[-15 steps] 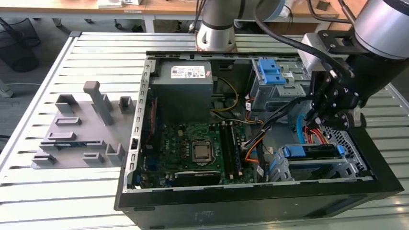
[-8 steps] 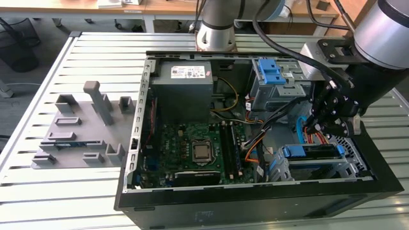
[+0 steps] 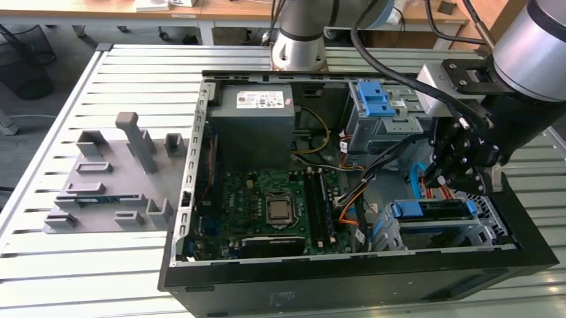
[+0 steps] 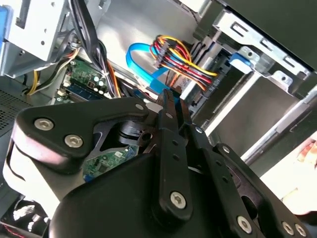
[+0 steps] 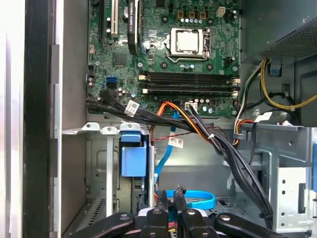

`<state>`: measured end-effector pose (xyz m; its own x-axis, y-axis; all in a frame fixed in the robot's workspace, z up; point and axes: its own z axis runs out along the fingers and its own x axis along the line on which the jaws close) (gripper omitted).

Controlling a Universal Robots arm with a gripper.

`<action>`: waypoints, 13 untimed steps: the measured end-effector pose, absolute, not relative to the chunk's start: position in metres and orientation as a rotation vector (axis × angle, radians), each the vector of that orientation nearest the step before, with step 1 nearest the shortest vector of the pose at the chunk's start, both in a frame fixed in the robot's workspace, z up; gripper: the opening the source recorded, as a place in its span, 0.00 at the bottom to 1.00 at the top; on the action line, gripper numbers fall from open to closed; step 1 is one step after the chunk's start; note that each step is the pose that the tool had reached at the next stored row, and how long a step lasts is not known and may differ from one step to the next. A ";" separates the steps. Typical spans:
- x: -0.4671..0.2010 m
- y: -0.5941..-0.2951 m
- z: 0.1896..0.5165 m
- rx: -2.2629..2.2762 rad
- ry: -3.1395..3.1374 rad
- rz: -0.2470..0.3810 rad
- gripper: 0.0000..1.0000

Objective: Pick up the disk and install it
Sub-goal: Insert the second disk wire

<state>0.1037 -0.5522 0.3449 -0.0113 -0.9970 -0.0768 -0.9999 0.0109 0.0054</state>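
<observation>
The disk lies flat in the lower drive bay at the front corner of the open computer case, on the exterior view's right. A blue bracket frames it. Its blue tab shows in the first wrist view, seated in the metal bay. My gripper hangs inside the case just above and beside that bay, among the red and blue cables. Its fingers stand close together with something thin between them. In the second wrist view the gripper points toward the coloured cable bundle.
A grey power-supply box sits at the back of the case, beside the motherboard. A drive cage with light-blue latches is behind my arm. Black cables and a blue flat cable cross near the fingertips. A grey fixture stands on the slatted table.
</observation>
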 end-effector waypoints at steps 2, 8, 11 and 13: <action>0.104 -0.556 0.344 -2.172 2.196 0.089 0.17; 0.104 -0.565 0.342 -2.172 2.196 0.088 0.17; 0.104 -0.568 0.341 -2.172 2.196 0.088 0.17; 0.104 -0.569 0.341 -2.172 2.196 0.088 0.17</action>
